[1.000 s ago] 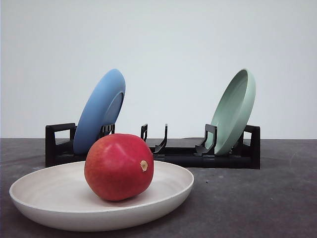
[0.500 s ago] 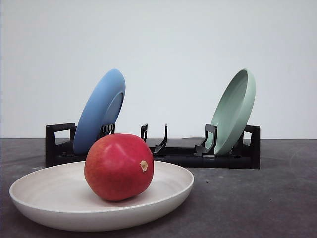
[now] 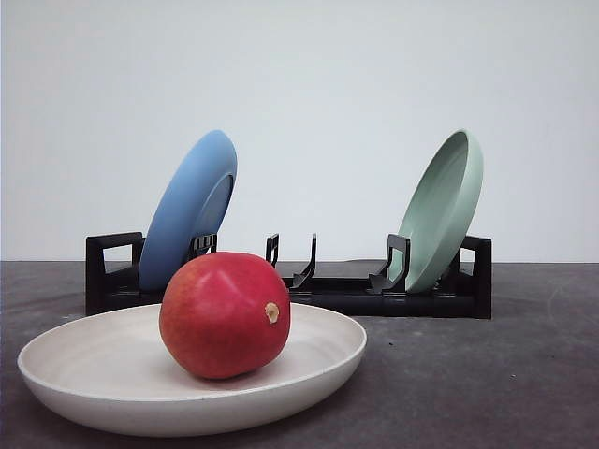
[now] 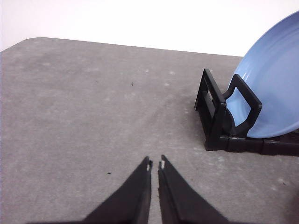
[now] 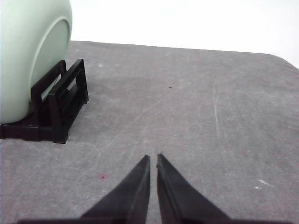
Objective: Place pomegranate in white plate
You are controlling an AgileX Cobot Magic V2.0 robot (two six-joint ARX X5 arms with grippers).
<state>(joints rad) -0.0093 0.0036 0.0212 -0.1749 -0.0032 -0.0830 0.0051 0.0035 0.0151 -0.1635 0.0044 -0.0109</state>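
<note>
Red and glossy, the pomegranate [image 3: 225, 315] rests inside the white plate [image 3: 94, 360], cradled by its raised rim, so placement looks done. Both tools, left [image 4: 155, 164] and right [image 5: 153, 157], hover pinched together, empty, over grey surface [image 5: 196, 116].

One pomegranate [image 3: 225, 314], three plates — white [image 3: 112, 374], blue [image 3: 187, 210], green [image 3: 442, 208] — one black rack [image 3: 374, 297], two hands [image 4: 155, 164] [image 5: 153, 159].

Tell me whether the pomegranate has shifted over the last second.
No. The pomegranate sits in the white plate at the same spot against the black rack behind it.
</note>
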